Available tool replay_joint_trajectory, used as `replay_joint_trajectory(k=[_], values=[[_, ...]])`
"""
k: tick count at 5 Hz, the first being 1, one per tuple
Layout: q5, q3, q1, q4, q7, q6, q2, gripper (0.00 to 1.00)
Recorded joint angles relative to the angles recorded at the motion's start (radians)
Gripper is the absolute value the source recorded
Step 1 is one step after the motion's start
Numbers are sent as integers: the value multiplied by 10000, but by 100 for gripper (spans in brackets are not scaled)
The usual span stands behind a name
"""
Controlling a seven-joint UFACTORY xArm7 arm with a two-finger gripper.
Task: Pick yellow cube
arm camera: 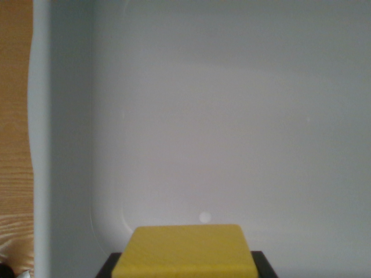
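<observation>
Yellow cube (184, 250) seen at bottom centre, above white tray (232, 116). Wooden worktop (14, 116) at wrist view's left. Gripper (185, 267) state could not be told.

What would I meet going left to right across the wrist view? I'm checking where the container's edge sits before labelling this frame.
Wood-grain table surface → pale grey rim of the white plastic tub → tub's smooth white floor, with the yellow cube at bottom centre, dark pincer parts showing at either side of it.
</observation>
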Motion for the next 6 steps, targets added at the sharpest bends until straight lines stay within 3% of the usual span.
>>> replay_joint_trajectory(k=[3, 6], values=[[21, -11, -9, 326, -1, 512, -187, 100], [28, -15, -12, 450, -2, 706, -259, 100]])
